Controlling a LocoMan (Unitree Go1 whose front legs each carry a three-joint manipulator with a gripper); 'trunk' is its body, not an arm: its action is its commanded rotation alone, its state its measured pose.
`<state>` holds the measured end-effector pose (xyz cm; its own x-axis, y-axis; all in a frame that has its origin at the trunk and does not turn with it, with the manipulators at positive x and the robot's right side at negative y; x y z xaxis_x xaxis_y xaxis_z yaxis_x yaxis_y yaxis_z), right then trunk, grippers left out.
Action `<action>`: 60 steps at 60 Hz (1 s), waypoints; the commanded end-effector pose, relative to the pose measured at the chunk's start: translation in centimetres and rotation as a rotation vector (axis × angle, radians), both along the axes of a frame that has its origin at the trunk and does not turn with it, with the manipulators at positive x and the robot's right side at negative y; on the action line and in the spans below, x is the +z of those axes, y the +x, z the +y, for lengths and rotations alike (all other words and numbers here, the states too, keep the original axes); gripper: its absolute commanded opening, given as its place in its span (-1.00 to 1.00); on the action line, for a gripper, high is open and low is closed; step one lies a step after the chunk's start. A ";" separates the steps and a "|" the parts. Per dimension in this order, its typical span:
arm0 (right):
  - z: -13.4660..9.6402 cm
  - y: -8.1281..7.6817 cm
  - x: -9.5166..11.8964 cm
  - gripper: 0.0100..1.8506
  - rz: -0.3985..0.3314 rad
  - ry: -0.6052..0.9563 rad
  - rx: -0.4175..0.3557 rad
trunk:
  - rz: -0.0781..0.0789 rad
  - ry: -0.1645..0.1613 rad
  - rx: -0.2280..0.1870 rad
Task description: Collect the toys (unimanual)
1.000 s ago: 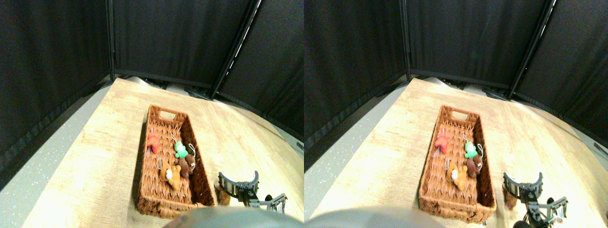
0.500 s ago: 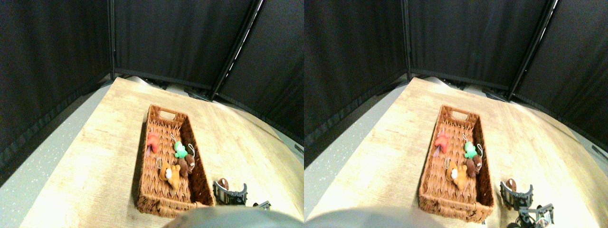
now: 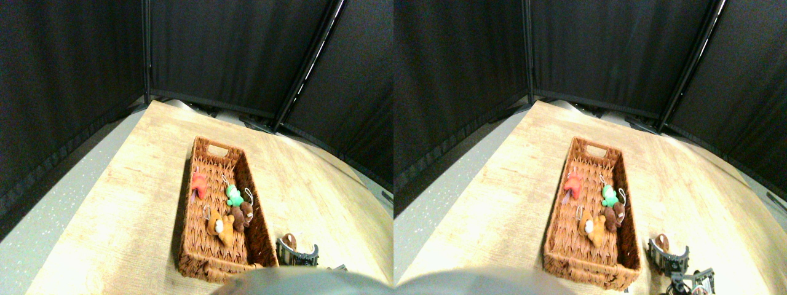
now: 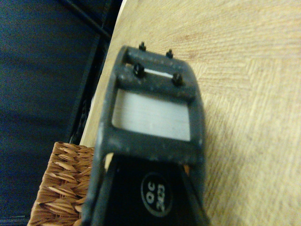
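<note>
A brown woven basket (image 3: 195, 261) lies lengthwise on the wooden table. Several toys rest inside it: a red one (image 3: 198, 184) by the left wall, a green one (image 3: 233, 195), a dark brown one (image 3: 243, 214) and an orange one (image 3: 220, 227). Another small brown toy (image 3: 289, 239) lies on the table just right of the basket's near right corner. My right gripper (image 3: 298, 253) sits low at the table's near edge, right against that toy on its near side. In the wrist view the dark jaw frame (image 4: 150, 141) fills the middle, with the basket's corner (image 4: 59, 188) beside it.
Black curtain panels (image 3: 233, 49) close off the back and both sides of the table (image 3: 123, 209). Grey floor (image 3: 49, 209) shows to the left. Bare wood stretches right of the basket and beyond it.
My gripper has drawn back toward the near edge and sunk lower in the view. The brown toy beside the basket now shows just beyond it. The toys in the basket have not moved.
</note>
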<state>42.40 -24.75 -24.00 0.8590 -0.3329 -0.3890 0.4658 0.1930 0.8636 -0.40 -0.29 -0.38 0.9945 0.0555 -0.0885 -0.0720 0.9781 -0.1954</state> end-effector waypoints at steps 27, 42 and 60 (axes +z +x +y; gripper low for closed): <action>0.3 1.4 2.9 -0.95 -0.146 -0.137 -0.088 | 0.009 -0.017 0.014; 1.0 3.5 7.0 -0.95 -0.212 -0.289 0.076 | -0.003 -0.022 0.013; 4.5 6.0 13.1 -0.95 -0.284 -0.326 0.187 | -0.023 -0.049 0.031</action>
<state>48.21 -20.90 -12.79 0.9680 -0.2395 -0.0756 0.1926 0.5150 0.8353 0.08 -0.22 -0.21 0.9940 0.0742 -0.0805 -0.0906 0.9702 -0.2247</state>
